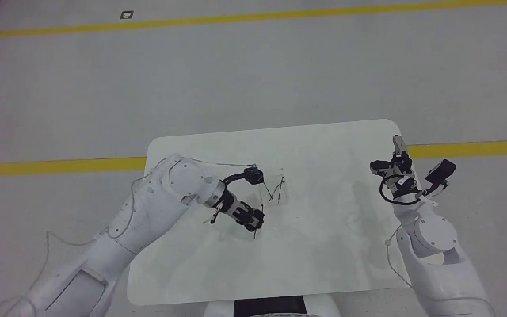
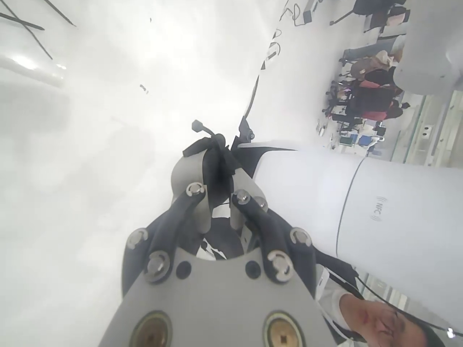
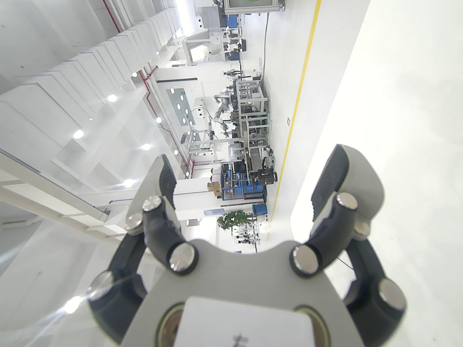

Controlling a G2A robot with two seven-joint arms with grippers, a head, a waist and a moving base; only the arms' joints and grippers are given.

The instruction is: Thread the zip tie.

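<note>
The left gripper [image 2: 213, 148] is clamping its fingers shut on a black zip tie [image 2: 199, 125], whose head is protruding just beyond the fingertips. This gripper is hanging above the white table [image 1: 333, 246]. Several loose zip ties [image 1: 275, 190] are lying crossed on the table near it, off to one side of its fingertips. The right gripper [image 3: 251, 158] is standing with jaws spread wide, gripping nothing, well apart from the left gripper, at the table's edge.
</note>
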